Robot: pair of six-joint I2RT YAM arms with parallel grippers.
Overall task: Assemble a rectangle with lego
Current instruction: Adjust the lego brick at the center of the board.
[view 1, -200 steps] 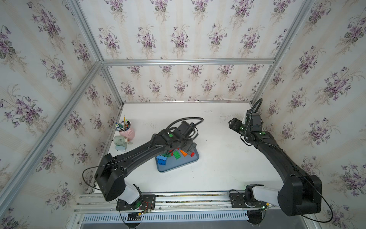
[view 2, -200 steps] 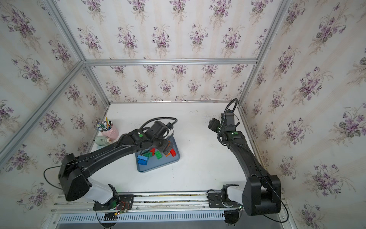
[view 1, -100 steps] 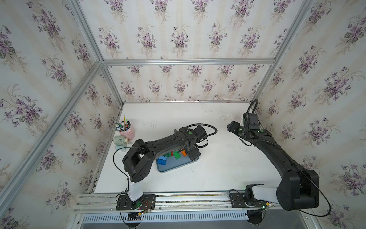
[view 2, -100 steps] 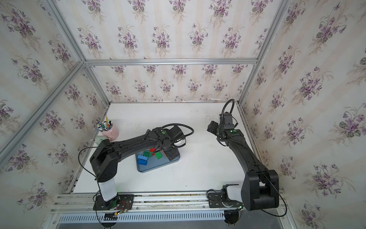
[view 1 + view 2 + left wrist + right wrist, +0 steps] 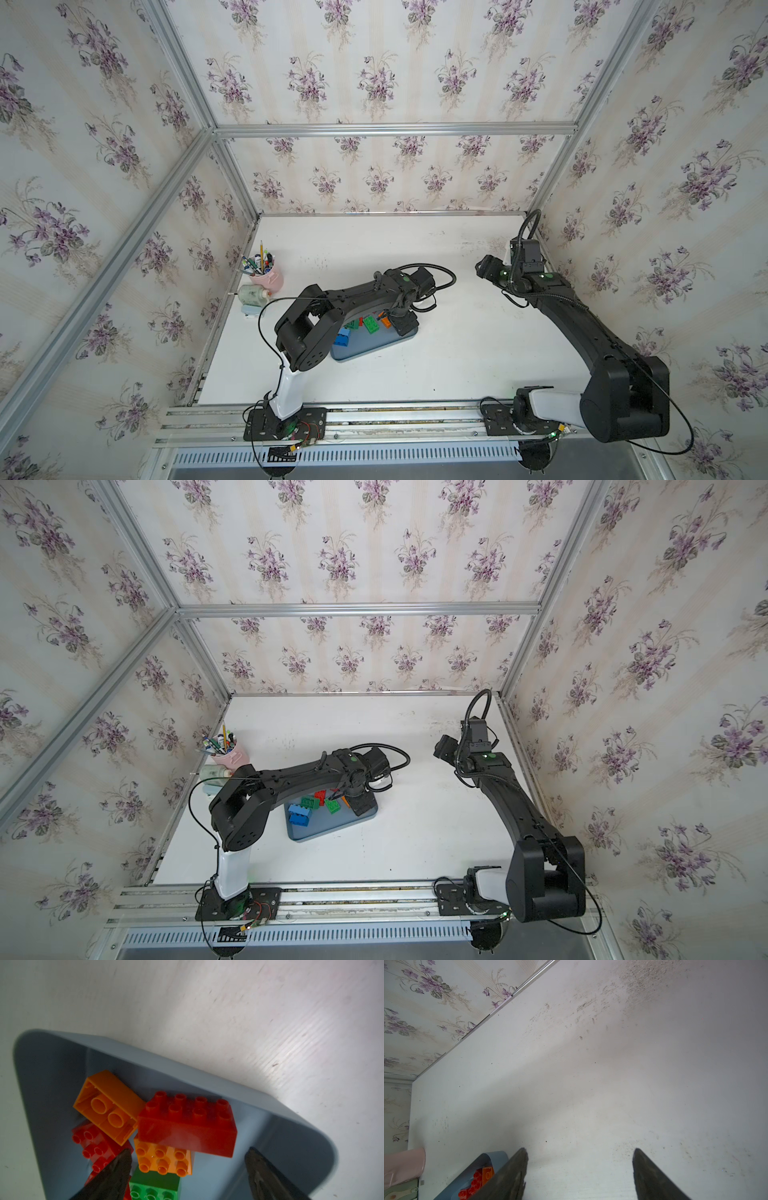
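Your left arm has folded in over the last second. It was reaching long across the tray (image 5: pixel 378 347); now its elbow is drawn back and the wrist has dropped to the tray's right end. The left fingers (image 5: pixel 114 1176) stand apart inside the tray wall, clamped on nothing. Between them lie a studded orange brick (image 5: pixel 164 1159) and a green brick (image 5: pixel 153 1186). A long red brick (image 5: pixel 187 1126) sits just past the tips, tilted on that orange one. I read this as the approach to a first pick, probably the red or the orange piece.

Your right arm has barely shifted. The right fingers (image 5: pixel 510 1178) are also apart and empty, over bare tabletop (image 5: pixel 591 1084) well away from the tray.

All the lego (image 5: pixel 308 802) is in the tray in a loose heap, so I judge the rectangle not yet begun.

The bricks are glossy hard plastic, boxy, with round studs on top. An upturned orange brick (image 5: pixel 108 1105) shows a hollow underside with two tubes. A small red brick (image 5: pixel 93 1145) sits partly behind one finger, and a blue brick (image 5: pixel 341 337) lies at the tray's other end. The tray is smooth matte grey-blue with rounded corners and a raised wall. The tabletop is white and scuffed.
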